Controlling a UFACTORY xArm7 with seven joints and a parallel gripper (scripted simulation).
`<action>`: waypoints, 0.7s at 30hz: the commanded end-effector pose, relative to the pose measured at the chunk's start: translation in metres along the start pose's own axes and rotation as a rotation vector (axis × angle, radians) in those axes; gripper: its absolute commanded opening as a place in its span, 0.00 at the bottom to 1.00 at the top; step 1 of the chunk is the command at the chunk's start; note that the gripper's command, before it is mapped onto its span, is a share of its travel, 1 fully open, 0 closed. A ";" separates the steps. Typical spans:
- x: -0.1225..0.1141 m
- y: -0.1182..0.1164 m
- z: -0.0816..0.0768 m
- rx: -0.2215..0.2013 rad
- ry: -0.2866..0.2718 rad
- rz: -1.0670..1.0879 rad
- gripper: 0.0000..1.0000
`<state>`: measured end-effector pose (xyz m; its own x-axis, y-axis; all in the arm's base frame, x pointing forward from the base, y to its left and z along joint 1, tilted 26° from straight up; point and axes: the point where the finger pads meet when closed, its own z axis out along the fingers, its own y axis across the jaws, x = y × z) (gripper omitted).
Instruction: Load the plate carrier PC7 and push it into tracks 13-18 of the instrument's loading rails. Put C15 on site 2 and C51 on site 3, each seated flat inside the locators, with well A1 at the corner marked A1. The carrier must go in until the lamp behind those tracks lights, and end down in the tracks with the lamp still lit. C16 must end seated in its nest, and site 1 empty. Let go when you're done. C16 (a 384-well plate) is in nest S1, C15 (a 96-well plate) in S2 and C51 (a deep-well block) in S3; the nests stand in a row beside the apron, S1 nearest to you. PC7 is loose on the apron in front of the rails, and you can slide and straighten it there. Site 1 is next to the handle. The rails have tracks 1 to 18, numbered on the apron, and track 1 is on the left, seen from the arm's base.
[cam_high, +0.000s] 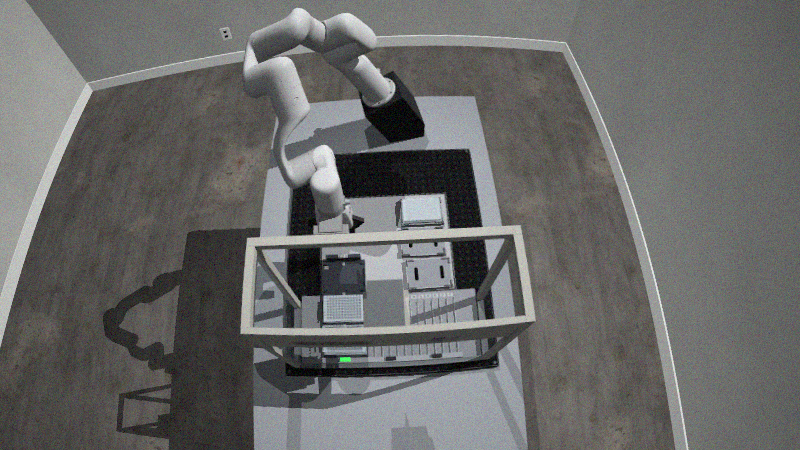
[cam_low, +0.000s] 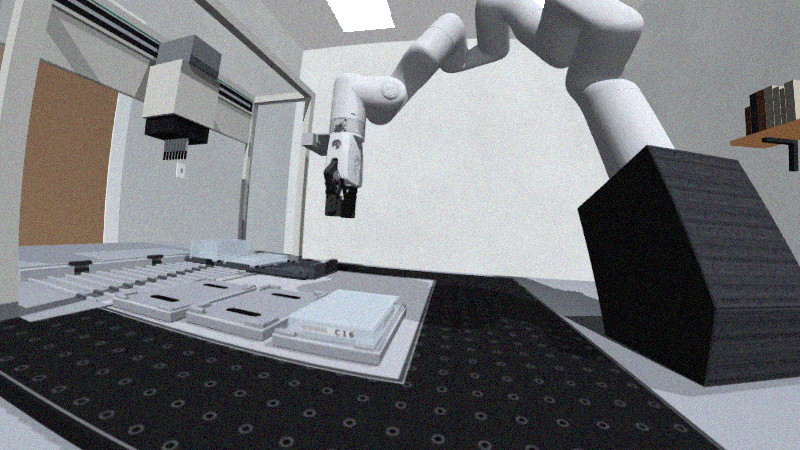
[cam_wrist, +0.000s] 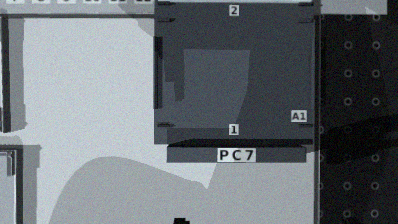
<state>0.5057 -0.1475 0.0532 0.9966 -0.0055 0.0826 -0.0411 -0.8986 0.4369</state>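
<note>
The hand (cam_low: 340, 211) hangs high above the handle end of carrier PC7 (cam_wrist: 235, 90), its fingers closed together and holding nothing. Most of the job looks done. PC7 sits pushed in along the rails (cam_high: 441, 349) on the left of the top view, which is the side far from track 1, so it seems to lie in the high-numbered tracks, though the numbers on the apron (cam_wrist: 90, 90) are too small to read with any certainty. A green lamp (cam_high: 345, 359) glows behind the carrier's far end. Site 1, next to the handle (cam_wrist: 236, 154), shows bare dark floor in the wrist view, with its A1 corner mark visible. Farther in, the top view shows a white gridded plate (cam_high: 342, 308) on one site and the pale edge of another piece (cam_high: 344, 350) at the far end; these are probably C15 and C51, but their labels, seating and A1 corners cannot be checked from here. C16 (cam_low: 346, 321) rests in the nearest nest, S1 (cam_low: 330, 348), and the next two nests, S2 (cam_low: 246, 313) and S3 (cam_low: 167, 302), stand vacant. Judging by this, what remains is to confirm that the carrier lies down flat in its tracks, and for the arm to stay released and draw away from the desk (cam_low: 503, 363).
</note>
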 end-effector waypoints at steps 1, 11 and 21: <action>0.002 0.000 -0.008 0.001 0.006 0.000 0.82; 0.002 0.000 -0.024 0.001 0.006 0.000 0.82; 0.002 0.000 -0.038 0.001 0.006 0.000 0.82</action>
<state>0.5036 -0.1339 0.0812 0.9965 -0.0053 0.0830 -0.0412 -0.8986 0.4368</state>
